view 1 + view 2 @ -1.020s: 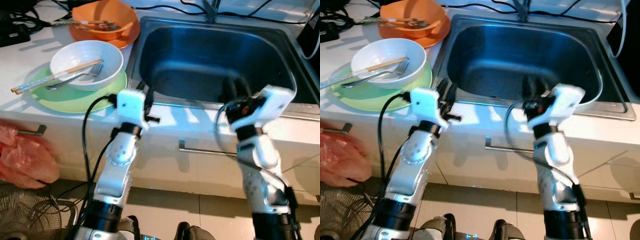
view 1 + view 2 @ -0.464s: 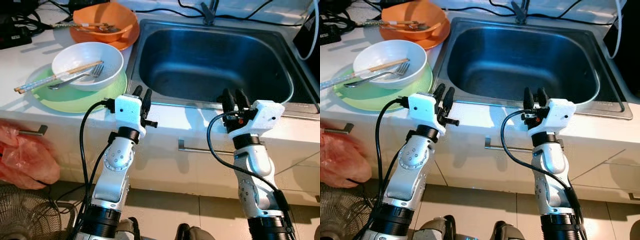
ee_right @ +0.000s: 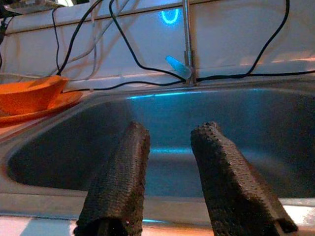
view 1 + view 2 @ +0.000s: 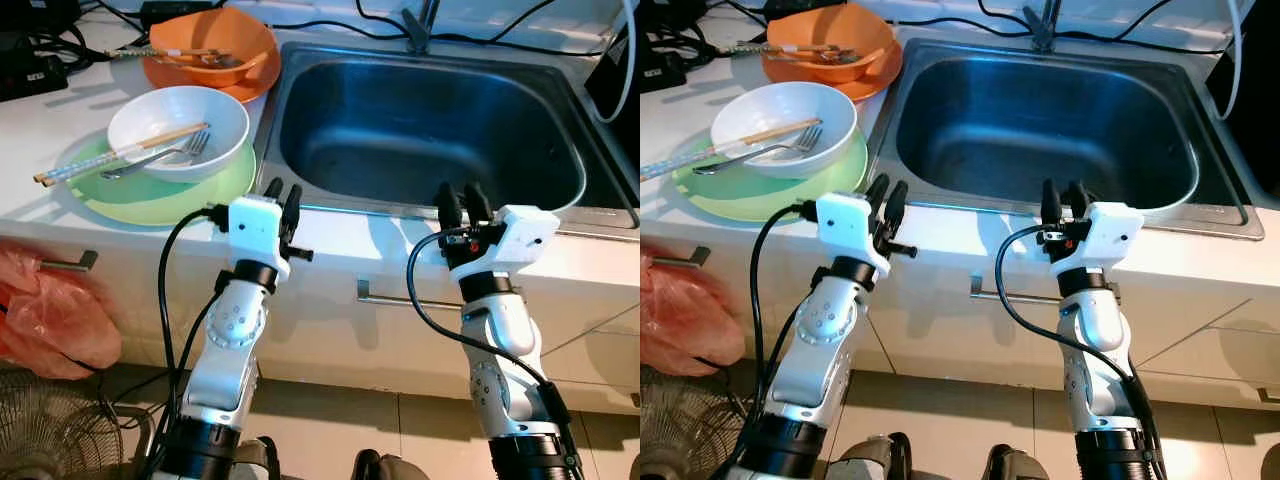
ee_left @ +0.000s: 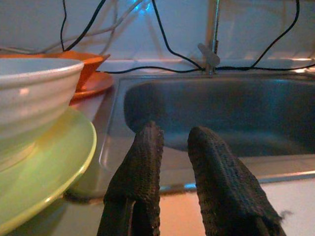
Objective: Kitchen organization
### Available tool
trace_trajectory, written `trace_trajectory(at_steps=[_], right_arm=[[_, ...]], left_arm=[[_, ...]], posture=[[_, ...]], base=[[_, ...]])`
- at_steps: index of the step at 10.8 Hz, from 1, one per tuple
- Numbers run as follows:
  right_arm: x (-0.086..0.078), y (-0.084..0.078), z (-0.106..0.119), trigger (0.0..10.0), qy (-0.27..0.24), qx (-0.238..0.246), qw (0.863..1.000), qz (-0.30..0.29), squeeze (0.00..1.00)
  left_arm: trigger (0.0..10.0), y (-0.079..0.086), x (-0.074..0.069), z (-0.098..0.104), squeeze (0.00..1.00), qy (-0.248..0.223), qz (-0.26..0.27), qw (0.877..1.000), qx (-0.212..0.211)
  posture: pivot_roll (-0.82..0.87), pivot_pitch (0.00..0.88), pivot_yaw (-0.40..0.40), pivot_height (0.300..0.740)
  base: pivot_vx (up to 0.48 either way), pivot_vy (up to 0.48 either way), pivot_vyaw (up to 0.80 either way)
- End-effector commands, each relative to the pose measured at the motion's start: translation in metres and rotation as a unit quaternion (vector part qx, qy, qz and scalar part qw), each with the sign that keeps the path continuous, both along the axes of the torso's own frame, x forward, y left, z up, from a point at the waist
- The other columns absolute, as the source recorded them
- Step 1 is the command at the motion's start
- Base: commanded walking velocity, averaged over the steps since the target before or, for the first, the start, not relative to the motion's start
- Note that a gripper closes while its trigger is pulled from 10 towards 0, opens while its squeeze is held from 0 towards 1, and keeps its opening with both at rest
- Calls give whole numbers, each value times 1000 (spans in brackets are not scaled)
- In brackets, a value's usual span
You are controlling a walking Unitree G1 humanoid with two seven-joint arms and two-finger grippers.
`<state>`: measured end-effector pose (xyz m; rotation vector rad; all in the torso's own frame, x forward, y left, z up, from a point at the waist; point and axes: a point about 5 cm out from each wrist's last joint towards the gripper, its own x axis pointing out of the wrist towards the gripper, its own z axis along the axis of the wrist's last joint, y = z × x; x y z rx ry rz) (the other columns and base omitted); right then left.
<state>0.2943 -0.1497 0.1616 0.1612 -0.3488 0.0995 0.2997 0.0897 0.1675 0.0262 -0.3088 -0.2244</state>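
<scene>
A white bowl (image 4: pixel 150 115) holding wooden chopsticks (image 4: pixel 120 152) and a fork (image 4: pixel 160 160) sits on a green plate (image 4: pixel 150 195) on the counter, left of the steel sink (image 4: pixel 430 120). Behind it an orange bowl (image 4: pixel 215 35) with utensils rests on an orange plate (image 4: pixel 250 85). My left gripper (image 4: pixel 283 190) is open at the counter's front edge, beside the green plate and level with the sink's near left corner. My right gripper (image 4: pixel 457 192) is open at the sink's front rim. Both point toward the back wall with nothing between their fingers (image 5: pixel 142 147).
A faucet (image 4: pixel 420 25) and black cables run along the back wall. Below the counter are drawer handles (image 4: pixel 400 300), a red plastic bag (image 4: pixel 50 320) and a fan (image 4: pixel 40 430) on the floor at left. A dark appliance (image 4: pixel 620 70) stands at the far right.
Both grippers have stayed at about the same places along the counter. The right one has lowered a little. The dishes have not moved.
</scene>
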Motion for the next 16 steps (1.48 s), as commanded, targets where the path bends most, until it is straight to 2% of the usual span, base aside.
trace_trajectory(at_steps=[1,3,7,16], right_arm=[[-2,-1,-6,10000,7,-2,1000,-3,0],[-2,0,-7,10000,10,-1,1000,-2,0],[-3,0,-8,10000,15,-1,1000,-1,0],[-2,0,-9,10000,22,7,1000,-2,0]], left_arm=[[10000,-3,-2,2,0,-3,-4,1000,0],[10000,-3,-2,1,0,0,-4,1000,-1],[10000,-1,-1,0,0,7,3,1000,3],[10000,0,-3,2,0,8,9,1000,4]], posture=[[82,110,-17,740],[82,113,-16,740],[85,143,-24,740],[92,178,-29,740]], base=[[0,0,0],[0,0,0],[0,378,0],[0,0,0]])
